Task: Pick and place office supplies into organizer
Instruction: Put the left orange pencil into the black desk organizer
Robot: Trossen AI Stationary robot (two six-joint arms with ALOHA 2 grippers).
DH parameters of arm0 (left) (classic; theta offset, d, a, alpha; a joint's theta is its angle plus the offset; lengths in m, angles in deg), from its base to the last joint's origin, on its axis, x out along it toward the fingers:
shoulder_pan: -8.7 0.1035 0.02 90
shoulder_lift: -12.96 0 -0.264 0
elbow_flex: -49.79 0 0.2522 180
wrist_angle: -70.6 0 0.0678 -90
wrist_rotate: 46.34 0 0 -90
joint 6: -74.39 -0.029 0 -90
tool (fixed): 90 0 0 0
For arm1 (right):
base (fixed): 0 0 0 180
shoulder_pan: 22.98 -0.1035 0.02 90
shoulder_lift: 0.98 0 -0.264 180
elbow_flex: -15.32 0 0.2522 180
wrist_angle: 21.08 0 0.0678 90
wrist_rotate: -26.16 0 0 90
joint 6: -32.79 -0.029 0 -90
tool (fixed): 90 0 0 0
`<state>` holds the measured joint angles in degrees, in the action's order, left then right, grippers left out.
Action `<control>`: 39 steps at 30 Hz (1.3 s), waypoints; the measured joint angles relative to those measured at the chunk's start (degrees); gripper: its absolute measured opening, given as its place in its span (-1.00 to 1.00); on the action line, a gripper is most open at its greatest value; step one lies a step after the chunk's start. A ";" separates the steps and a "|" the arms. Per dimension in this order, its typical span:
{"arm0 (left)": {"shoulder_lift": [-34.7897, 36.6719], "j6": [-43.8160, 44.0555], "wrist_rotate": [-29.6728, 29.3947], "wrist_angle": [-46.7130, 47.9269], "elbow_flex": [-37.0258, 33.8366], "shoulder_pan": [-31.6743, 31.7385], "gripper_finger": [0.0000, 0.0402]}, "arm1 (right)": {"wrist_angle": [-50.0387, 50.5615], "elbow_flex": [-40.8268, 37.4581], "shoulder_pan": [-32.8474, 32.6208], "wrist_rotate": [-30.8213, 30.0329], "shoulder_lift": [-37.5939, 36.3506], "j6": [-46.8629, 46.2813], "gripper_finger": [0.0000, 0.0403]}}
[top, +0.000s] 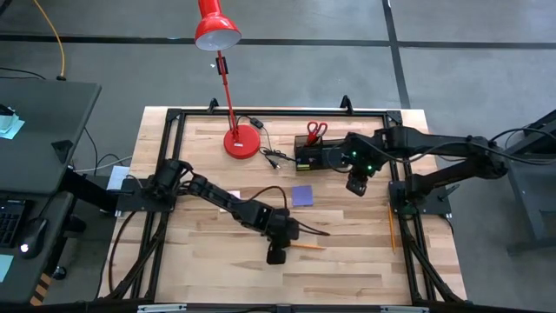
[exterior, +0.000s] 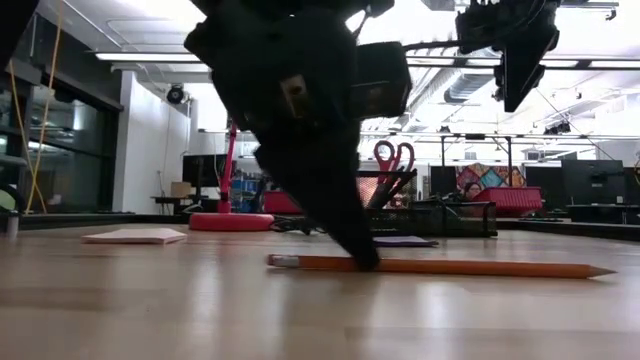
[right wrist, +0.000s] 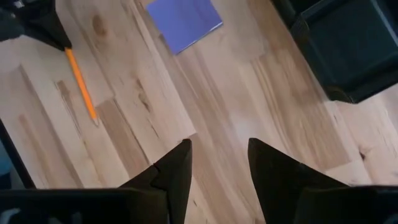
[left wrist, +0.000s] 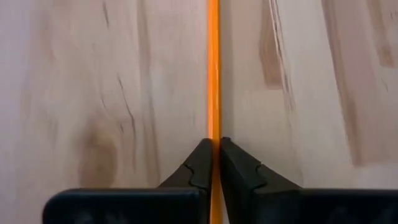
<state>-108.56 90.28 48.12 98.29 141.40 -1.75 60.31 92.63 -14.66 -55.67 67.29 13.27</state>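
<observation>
An orange pencil (exterior: 470, 267) lies flat on the wooden table near its front edge, and my left gripper (left wrist: 216, 144) is shut on it. The pencil's eraser end (exterior: 283, 262) points toward the table's left. My right gripper (right wrist: 219, 146) hangs open in the air beside the black organizer (top: 314, 158) at the far right, with nothing between its fingers. Red-handled scissors (top: 316, 130) stand in the organizer. A purple sticky-note pad (top: 302, 195) and a pink pad (exterior: 135, 236) lie flat on the table. My left gripper pinches the pencil's two long sides (left wrist: 214, 127) between its fingertips (left wrist: 202, 158), roughly a quarter of its length from the eraser end. The fingers slant down from the table's left, in line with the pencil. The pencil lies flat on the table.
A red desk lamp stands on its round base (top: 243, 142) at the far middle, with a black cable (top: 274, 158) beside it. Another orange pencil (top: 392, 228) lies by the right frame rail. Bare wood stretches between the purple pad and the front edge.
</observation>
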 joint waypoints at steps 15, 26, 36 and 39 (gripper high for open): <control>6.47 1.96 -7.93 -9.11 0.13 -2.61 -0.52 | 1.78 0.00 -3.87 -5.96 -10.72 -3.90 -0.28; 6.86 3.45 -7.10 -22.13 -3.09 -5.08 -0.34 | 1.75 0.00 -3.87 -6.90 -16.27 -4.75 -0.28; 19.30 10.76 -16.97 -48.64 -32.70 -10.86 -0.40 | 0.74 0.02 -3.87 -12.31 -16.50 -14.37 -0.28; 25.28 7.47 -19.88 -58.20 -43.13 -12.13 -0.41 | -1.45 0.02 -3.87 -14.08 -16.48 -17.94 -0.28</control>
<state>-83.28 97.75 28.24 40.09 98.27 -13.88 58.87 92.65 -18.53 -69.75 50.81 -4.67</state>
